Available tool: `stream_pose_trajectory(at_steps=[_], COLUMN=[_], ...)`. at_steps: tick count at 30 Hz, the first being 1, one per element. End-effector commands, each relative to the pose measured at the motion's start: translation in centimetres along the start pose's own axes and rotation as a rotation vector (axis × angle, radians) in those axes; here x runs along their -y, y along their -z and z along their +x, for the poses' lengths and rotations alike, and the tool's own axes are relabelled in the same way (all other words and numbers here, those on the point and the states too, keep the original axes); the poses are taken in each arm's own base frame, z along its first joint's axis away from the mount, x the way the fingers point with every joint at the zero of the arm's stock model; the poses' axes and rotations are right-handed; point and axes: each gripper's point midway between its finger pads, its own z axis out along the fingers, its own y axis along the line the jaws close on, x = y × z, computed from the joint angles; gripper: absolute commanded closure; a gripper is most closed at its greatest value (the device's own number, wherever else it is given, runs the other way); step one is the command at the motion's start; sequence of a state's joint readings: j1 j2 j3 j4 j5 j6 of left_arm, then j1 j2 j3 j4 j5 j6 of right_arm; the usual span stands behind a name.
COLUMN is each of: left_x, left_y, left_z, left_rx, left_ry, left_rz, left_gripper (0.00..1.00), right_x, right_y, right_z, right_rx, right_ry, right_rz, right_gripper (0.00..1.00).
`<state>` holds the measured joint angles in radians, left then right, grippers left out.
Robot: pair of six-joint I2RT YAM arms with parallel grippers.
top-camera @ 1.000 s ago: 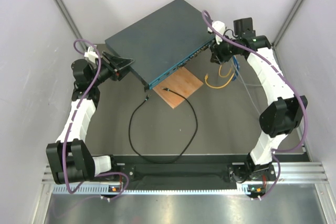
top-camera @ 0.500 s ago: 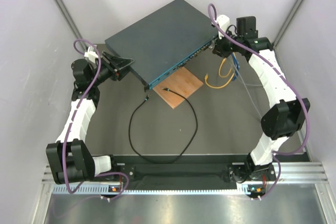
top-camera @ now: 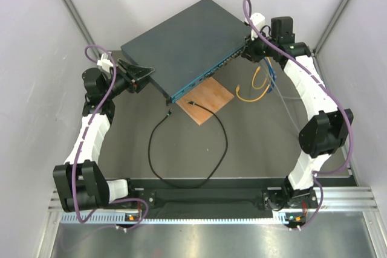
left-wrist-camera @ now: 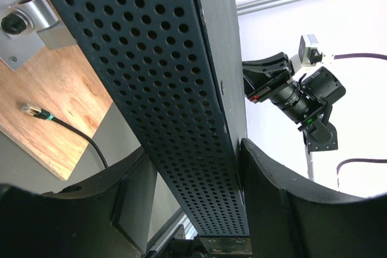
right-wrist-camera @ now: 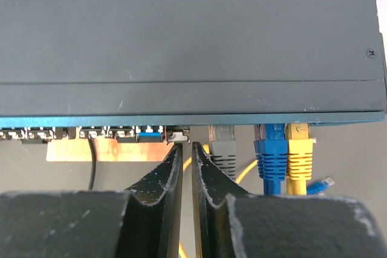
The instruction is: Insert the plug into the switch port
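The switch (top-camera: 184, 43) is a flat dark blue-grey box with a teal front face (top-camera: 205, 77) and a row of ports (right-wrist-camera: 91, 132). The black cable (top-camera: 221, 149) loops over the table. Its plug (top-camera: 190, 102) lies loose on the brown board (top-camera: 211, 96), and shows as a small tip (left-wrist-camera: 33, 111) in the left wrist view. My left gripper (top-camera: 147, 75) straddles the switch's left corner, its jaws on either side of the perforated side wall (left-wrist-camera: 175, 89). My right gripper (right-wrist-camera: 187, 144) is shut and holds nothing, its tips just below a port at the right end (top-camera: 247, 49).
Grey (right-wrist-camera: 222, 149), blue (right-wrist-camera: 272, 155) and yellow (right-wrist-camera: 300, 152) plugs sit in ports right of my right fingers. Yellow and blue cables (top-camera: 257, 89) trail on the table beside the board. A silver fitting (left-wrist-camera: 33, 19) sits on the board. Walls close in on both sides.
My right gripper has moved up and slightly left, closer to the right end of the switch's front face. The left arm, the cable and the plug have not moved.
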<state>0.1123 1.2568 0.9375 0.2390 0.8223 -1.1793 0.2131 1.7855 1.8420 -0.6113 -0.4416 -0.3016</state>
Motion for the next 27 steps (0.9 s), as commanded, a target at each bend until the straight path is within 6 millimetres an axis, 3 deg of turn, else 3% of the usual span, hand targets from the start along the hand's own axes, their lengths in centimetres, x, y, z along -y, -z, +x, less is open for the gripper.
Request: stream_pose_trajectory(at_steps=[1,15,27], left_x=[0.4,-0.2,-0.9], left_y=[-1.1,-1.4,-1.7], left_z=[-1.9,-2.0,-2.1], left_rx=[0.080,0.067,0.056], left_ry=[-0.153,-0.146,-0.146], left_rz=[0.012,0.002,-0.015], left_gripper=[1.00,1.00,1.00], right_x=[0.0,-0.1,-1.7], right_y=[0.3,-0.2,-1.3], right_z=[-4.5,-7.4,-10.5], right_rx=[0.150,0.275,0.333], right_ry=[0.011,-0.023,-0.001], right_rz=[-0.003,-0.005,-0.028], right_gripper=[0.91,0.94,0.96])
